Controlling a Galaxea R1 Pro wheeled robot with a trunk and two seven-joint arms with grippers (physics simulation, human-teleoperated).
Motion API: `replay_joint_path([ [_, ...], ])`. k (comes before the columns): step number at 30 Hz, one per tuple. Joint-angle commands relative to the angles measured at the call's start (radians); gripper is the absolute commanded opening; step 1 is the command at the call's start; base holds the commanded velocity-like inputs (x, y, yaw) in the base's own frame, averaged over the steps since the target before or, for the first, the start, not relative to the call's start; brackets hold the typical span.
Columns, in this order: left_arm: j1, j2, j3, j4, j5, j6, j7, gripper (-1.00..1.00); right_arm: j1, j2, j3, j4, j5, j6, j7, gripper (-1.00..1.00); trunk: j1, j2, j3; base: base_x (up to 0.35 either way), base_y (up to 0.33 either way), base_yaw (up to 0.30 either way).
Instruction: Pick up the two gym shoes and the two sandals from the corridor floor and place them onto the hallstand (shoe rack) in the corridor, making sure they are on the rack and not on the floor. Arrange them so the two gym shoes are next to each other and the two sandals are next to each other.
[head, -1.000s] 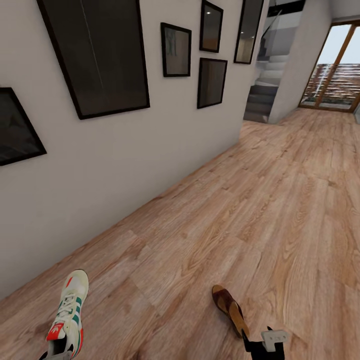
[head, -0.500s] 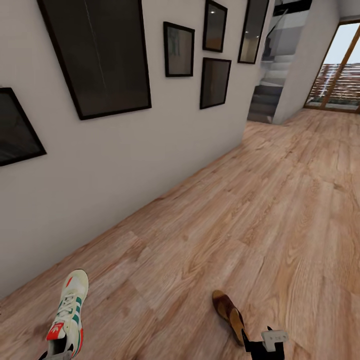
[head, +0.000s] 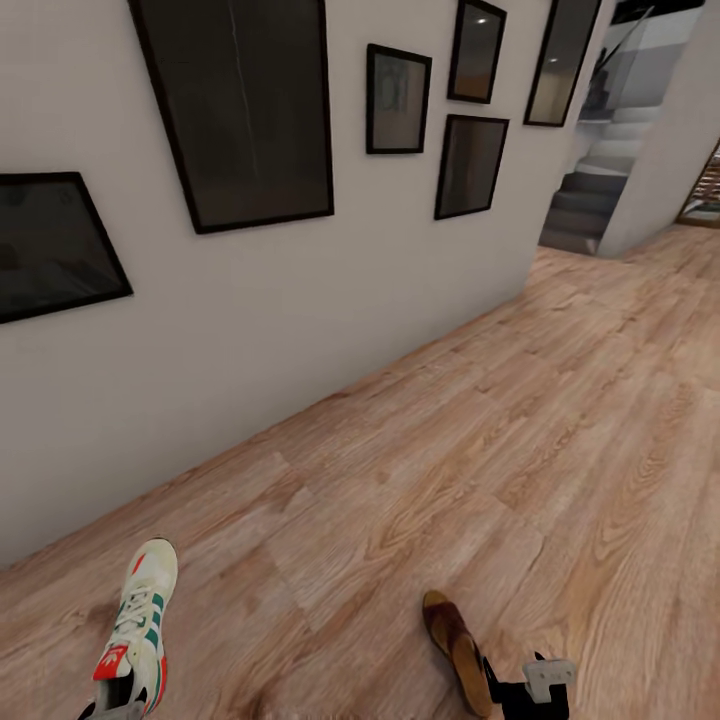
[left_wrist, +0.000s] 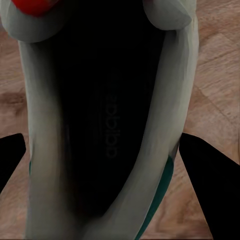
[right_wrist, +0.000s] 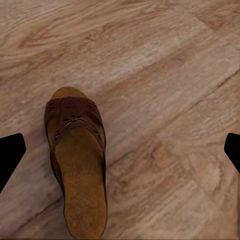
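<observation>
A grey-white wall (head: 300, 300) hung with dark framed pictures (head: 240, 110) runs along the left above the corridor floor (head: 480, 450), with stairs (head: 590, 200) at the far right. At the near left the gym shoe (head: 138, 625) is cut off by the frame's edge, and the left tool (left_wrist: 120, 165) straddles its heel with fingers (left_wrist: 210, 175) on either side, though I cannot tell whether they grip. Right of it the sandal (head: 455, 645) lies just beside the right tool (right_wrist: 120, 150), whose fingers (right_wrist: 10, 152) stand wide apart.

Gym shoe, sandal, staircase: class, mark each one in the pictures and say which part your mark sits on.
gym shoe (head: 137, 620), head view, on the laces.
sandal (right_wrist: 75, 122), right wrist view, on the brown strap.
staircase (head: 590, 195), head view, on the lower grey steps.
</observation>
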Motion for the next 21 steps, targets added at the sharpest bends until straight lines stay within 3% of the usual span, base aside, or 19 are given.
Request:
replay_joint_path([
  [1,-0.001,-0.001,0.008,0.000,-0.010,-0.005,-0.006,-1.00,-0.001,0.000,-0.008,0.001,0.000,-0.003,0.010,1.00,0.000,0.000,-0.001,-0.177,-0.240,0.276],
  [6,-0.002,-0.001,0.009,0.000,-0.010,-0.005,-0.006,-1.00,-0.001,0.000,-0.009,0.000,0.000,-0.003,0.010,1.00,0.000,0.000,-0.001,-0.207,-0.217,0.260],
  [13,-0.001,-0.001,0.009,0.000,-0.008,-0.005,-0.006,-1.00,-0.001,0.000,-0.009,0.000,0.000,-0.003,0.010,1.00,0.000,0.000,-0.001,-0.108,-0.078,0.057],
  [15,-0.001,-0.001,0.008,0.001,0.026,-0.006,-0.006,-1.00,-0.001,0.000,-0.010,0.000,0.000,-0.003,0.010,1.00,0.000,0.000,-0.001,-0.200,-0.002,0.001],
  [21,-0.001,-0.001,0.006,0.001,0.042,-0.006,-0.007,-1.00,-0.001,0.000,-0.010,0.000,0.000,-0.003,0.010,1.00,0.000,0.000,-0.001,-0.113,0.000,0.000],
])
